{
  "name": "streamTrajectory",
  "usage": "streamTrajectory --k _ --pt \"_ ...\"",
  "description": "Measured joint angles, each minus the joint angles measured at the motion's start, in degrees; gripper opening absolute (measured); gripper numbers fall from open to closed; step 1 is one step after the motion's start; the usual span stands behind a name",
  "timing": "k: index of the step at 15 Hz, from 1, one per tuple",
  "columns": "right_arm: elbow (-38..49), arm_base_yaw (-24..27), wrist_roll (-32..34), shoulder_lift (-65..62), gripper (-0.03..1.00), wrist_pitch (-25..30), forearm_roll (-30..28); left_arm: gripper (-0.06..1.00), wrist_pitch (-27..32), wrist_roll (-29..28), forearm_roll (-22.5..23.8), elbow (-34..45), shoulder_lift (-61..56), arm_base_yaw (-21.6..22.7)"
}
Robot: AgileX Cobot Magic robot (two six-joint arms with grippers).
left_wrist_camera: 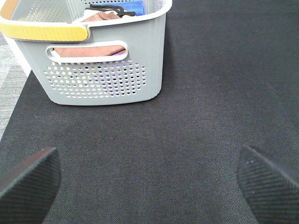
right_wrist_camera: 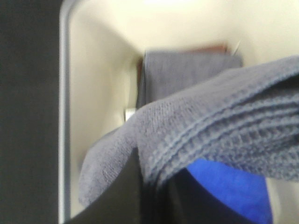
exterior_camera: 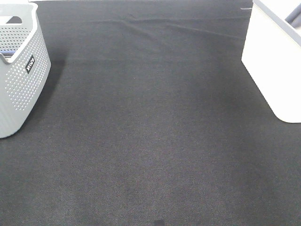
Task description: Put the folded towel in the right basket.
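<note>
The folded towel (right_wrist_camera: 224,116), grey-blue and ribbed, is gripped by the right gripper (right_wrist_camera: 152,191). One dark finger (right_wrist_camera: 121,196) is seen pressed against the towel's underside, and the cloth is bunched over it. This view is blurred, so the second finger cannot be made out clearly.

The towel is held over the open inside of the right basket (right_wrist_camera: 98,93), above its contents and not yet laid down. Within that basket a grey cloth (right_wrist_camera: 187,70) is seen lying flat. A brown strip (right_wrist_camera: 205,49) shows at the grey cloth's far edge. A blue cloth (right_wrist_camera: 229,191) is seen below the held towel.

In the high view the right basket (exterior_camera: 273,61) is seen at the far right corner of the black mat (exterior_camera: 150,132). The grey perforated left basket (exterior_camera: 23,89) is placed at the mat's left edge. Neither arm is caught in that view.

The left gripper (left_wrist_camera: 149,182) is held over the mat with its fingers (left_wrist_camera: 28,177) spread wide and nothing between them. It is pointed toward the left basket (left_wrist_camera: 107,84), well short of it. A brown cloth (left_wrist_camera: 88,50) is visible through that basket's handle slot, and a yellow grip (left_wrist_camera: 46,31) is fitted on its rim.
</note>
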State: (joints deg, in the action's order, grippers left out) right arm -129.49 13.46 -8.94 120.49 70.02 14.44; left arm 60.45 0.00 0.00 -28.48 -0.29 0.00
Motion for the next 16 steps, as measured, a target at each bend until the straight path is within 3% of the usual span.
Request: streamTrajectory --k 3,6,8,11,16 --pt "7.4 0.0 0.2 0.1 0.13 -0.3 -2.5 0.97 0.0 0.0 0.0 0.0 0.0 0.0" --pt "8.7 0.0 1.1 0.2 0.51 -1.3 -3.4 0.97 0.0 0.0 0.0 0.0 0.0 0.0" --pt "8.7 -0.1 1.2 -0.3 0.65 -1.4 -0.3 0.97 0.0 0.0 0.0 0.0 0.0 0.0" --pt "8.7 -2.9 1.0 -3.4 0.67 -1.0 3.2 0.97 0.0 0.0 0.0 0.0 0.0 0.0" --pt "8.7 -14.4 1.5 -7.7 0.67 -0.3 0.0 0.97 0.0 0.0 0.0 0.0 0.0 0.0"
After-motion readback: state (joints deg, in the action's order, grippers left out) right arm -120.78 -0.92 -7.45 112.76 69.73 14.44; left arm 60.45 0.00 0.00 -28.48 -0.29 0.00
